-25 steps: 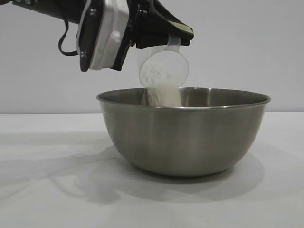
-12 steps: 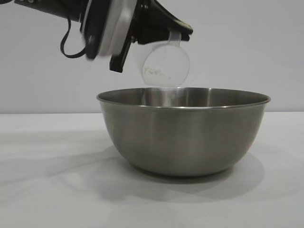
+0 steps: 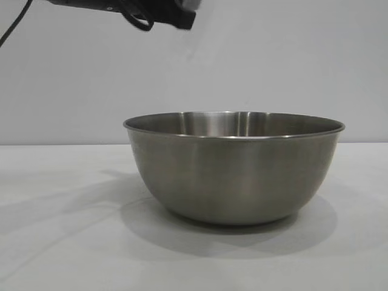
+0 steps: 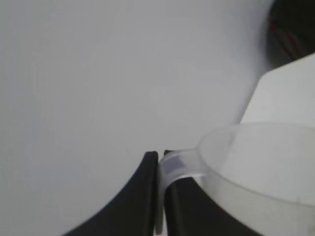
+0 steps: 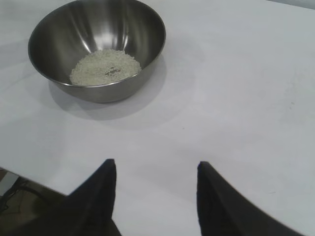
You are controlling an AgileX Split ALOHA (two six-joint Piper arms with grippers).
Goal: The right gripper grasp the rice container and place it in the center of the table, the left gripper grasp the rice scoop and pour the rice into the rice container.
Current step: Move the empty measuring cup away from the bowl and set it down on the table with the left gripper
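Now left gripper (image 4: 161,162) fingers (image 4: 147,172) pinch the rice scoop (image 4: 256,167) handle; right gripper (image 5: 155,169) spread wide

The left claw (image 4: 160,169) has lifted the rice scoop (image 4: 246,167) (now emptied) clear above the rice container (image 3: 234,167)

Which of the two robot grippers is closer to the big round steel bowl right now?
Probably the left. The left gripper, clamped on the clear plastic scoop's handle, is lifted above the big round steel bowl. The right gripper, open and empty, is apart from it, over the white table.
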